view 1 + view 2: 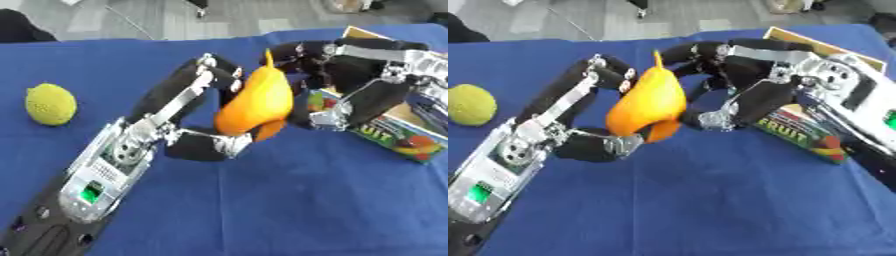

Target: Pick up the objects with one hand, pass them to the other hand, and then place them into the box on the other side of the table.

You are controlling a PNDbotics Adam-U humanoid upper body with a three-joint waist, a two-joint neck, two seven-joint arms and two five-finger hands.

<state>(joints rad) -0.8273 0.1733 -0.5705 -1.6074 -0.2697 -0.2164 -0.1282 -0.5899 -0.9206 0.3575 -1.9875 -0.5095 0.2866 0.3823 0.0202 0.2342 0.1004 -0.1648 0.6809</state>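
Left eye view gives us a blue table seen from above, with both of our hands meeting over its middle around an orange pear-shaped fruit. The fruit is upright, its thin stem pointing toward the table's far edge, and it sits off the cloth, carried between the two hands.

Our left hand comes in from the near left corner. Its fingers curl along the fruit's left side, and its thumb hooks under the rounded bottom, so it is closed around the fruit. Our right hand reaches in from the right edge. Its fingers bend over the fruit's upper right side near the stem, and its thumb lies against the lower right side; we cannot tell how much of it truly touches the skin.

A box printed with fruit pictures and lettering lies by the table's right edge, partly under our right arm. Only its printed wall and a strip of tan rim show, so we cannot tell what is inside.

A yellow-green round fruit with a dimpled skin rests alone on the cloth near the left edge, well apart from both hands.
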